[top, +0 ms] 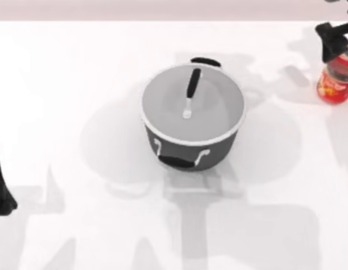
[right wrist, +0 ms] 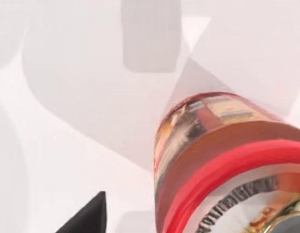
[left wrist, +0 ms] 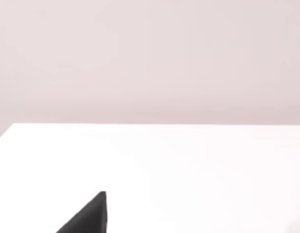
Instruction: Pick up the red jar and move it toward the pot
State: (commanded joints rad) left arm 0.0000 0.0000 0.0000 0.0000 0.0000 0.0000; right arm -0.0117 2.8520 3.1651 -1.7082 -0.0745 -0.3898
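Your right gripper sat over the red jar, right at its lid; I couldn't tell how wide it stood or whether it gripped. The pot stood well apart, toward the table's middle. Your left arm was parked at the left edge.

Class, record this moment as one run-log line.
right hand: at red jar, far right | pot: centre, lidded, apart from jar | left hand: parked, left edge
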